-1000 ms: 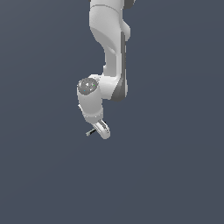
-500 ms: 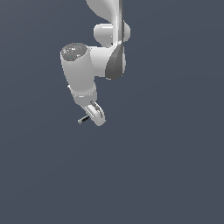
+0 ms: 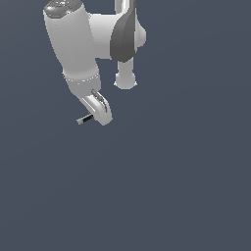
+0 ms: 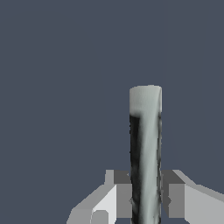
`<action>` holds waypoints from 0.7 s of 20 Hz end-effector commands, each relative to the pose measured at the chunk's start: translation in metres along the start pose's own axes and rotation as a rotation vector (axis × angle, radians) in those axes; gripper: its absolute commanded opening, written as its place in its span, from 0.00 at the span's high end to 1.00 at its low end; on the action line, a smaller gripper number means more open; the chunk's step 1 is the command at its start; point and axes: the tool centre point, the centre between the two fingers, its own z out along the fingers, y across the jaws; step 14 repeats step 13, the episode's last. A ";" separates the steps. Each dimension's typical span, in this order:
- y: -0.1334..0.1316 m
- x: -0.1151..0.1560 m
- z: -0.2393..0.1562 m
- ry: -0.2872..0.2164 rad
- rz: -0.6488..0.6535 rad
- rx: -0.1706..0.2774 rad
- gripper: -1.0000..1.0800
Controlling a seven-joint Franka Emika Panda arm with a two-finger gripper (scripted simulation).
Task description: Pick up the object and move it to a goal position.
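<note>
The wrist view shows the stick (image 4: 145, 153) held by the tool (image 4: 145, 199) — its two fingers press against the shaft from either side, one finger (image 4: 123, 197) pale and lit, the other (image 4: 177, 199) grey. The stick runs straight out from between them and ends in a flat, light grey tip. Its shaft is grey with a dark streak along one flank — black nearest the fingers. Behind it lies only a plain slate-blue backdrop.
</note>
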 end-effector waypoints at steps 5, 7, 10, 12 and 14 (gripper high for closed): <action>0.002 0.003 -0.027 -0.001 -0.001 -0.001 1.00; 0.002 0.004 -0.030 -0.001 -0.001 -0.001 1.00; 0.002 0.005 -0.031 -0.001 -0.001 -0.001 1.00; 0.001 0.004 -0.029 -0.001 -0.002 -0.001 1.00; 0.001 0.004 -0.029 -0.001 -0.002 -0.001 1.00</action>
